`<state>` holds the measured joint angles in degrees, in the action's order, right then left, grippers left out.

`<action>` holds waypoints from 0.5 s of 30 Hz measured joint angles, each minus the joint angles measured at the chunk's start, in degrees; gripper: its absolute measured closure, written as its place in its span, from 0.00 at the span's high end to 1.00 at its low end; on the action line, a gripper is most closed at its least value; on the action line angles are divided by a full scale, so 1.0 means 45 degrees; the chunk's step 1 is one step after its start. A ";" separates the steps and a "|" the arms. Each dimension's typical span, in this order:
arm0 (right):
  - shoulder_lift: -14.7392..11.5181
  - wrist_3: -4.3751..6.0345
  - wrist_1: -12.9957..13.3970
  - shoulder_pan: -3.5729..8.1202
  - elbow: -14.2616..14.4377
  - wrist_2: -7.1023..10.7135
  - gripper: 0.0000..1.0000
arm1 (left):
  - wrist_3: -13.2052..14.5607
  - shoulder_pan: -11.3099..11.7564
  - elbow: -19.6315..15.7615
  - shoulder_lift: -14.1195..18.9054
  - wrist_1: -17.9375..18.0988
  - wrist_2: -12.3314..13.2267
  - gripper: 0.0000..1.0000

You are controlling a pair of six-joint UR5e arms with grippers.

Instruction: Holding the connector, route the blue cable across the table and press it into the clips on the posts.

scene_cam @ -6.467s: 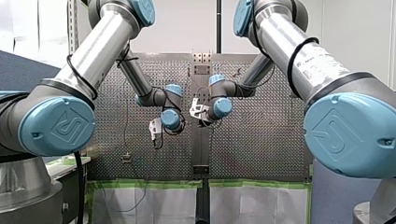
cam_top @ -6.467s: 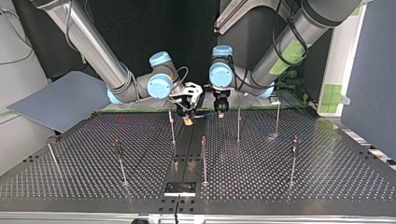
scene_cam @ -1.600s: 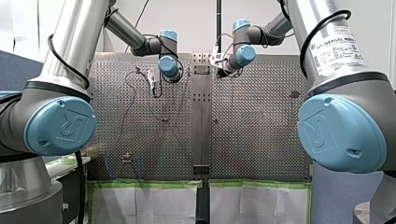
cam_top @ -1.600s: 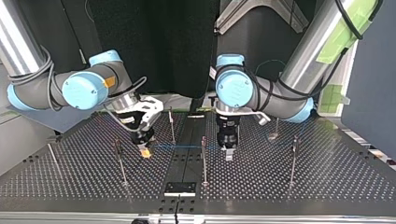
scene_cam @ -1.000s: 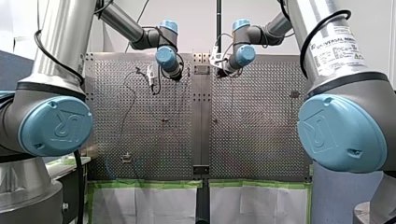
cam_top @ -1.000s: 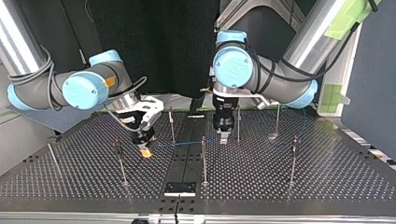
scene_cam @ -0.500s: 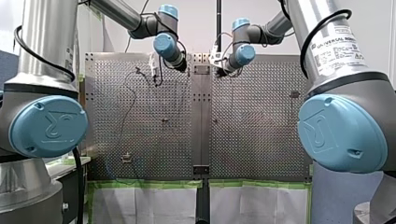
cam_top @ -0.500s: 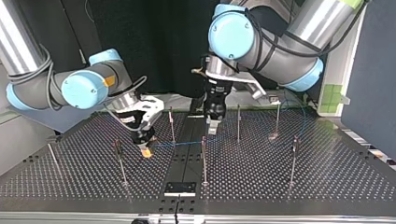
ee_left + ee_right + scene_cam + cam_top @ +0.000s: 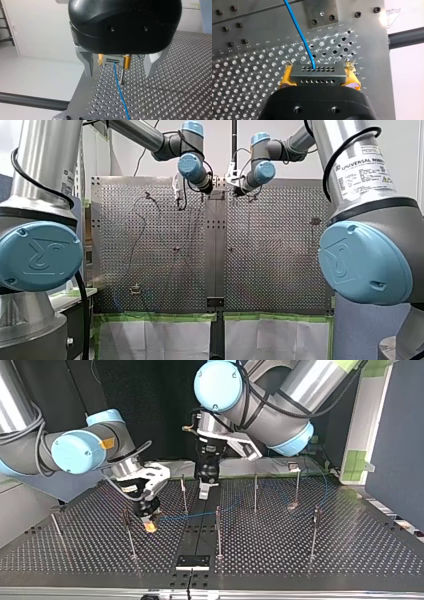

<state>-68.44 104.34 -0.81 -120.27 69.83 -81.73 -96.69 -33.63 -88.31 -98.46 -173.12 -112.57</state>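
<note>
In the right wrist view, my right gripper (image 9: pixel 318 76) is shut on the grey connector (image 9: pixel 317 74), with yellow pads (image 9: pixel 287 77) on both its sides. The blue cable (image 9: pixel 299 32) leaves the connector and runs away over the perforated table. At the top view's left, this gripper (image 9: pixel 149 525) holds the connector low beside a clip post (image 9: pixel 127 532). From there the cable (image 9: pixel 175 518) stretches to the view's right past the middle post (image 9: pixel 218 527). My left gripper (image 9: pixel 205 491) hangs open above the table's centre strip, apart from the cable. Its metal fingers (image 9: pixel 86 65) have nothing between them.
Several thin clip posts stand on the table (image 9: pixel 300 560), among them one (image 9: pixel 184 492) beside my left gripper and others (image 9: pixel 255 492) (image 9: pixel 314 530) at the top view's right. A dark plate (image 9: pixel 192 561) lies at the near edge. A grey panel (image 9: pixel 30 492) leans at the left.
My left arm has lifted and swung toward the top view's left, still open. My right gripper has carried the connector slightly left and nearer the table's near edge, so the cable now slants.
</note>
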 joint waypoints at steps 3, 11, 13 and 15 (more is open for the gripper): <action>-0.0054 0.0000 -0.0029 0.0026 0.0000 -0.0002 0.00 | 0.0043 -0.0022 0.0339 -0.0341 -0.0062 -0.0204 1.00; -0.0075 -0.0008 -0.0067 0.0096 0.0010 -0.0004 0.00 | 0.0049 0.0104 0.1226 -0.1211 -0.0171 -0.0381 1.00; -0.0076 -0.0013 -0.0070 0.0111 0.0015 -0.0003 0.00 | 0.0055 0.0092 0.1429 -0.1413 -0.0258 -0.0423 1.00; -0.0077 -0.0024 -0.0071 0.0124 0.0023 -0.0004 0.00 | 0.0064 0.0083 0.1608 -0.1591 -0.0313 -0.0475 1.00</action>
<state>-68.79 104.23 -1.13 -119.71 69.94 -81.75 -96.40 -33.26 -81.08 -105.61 -174.53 -114.70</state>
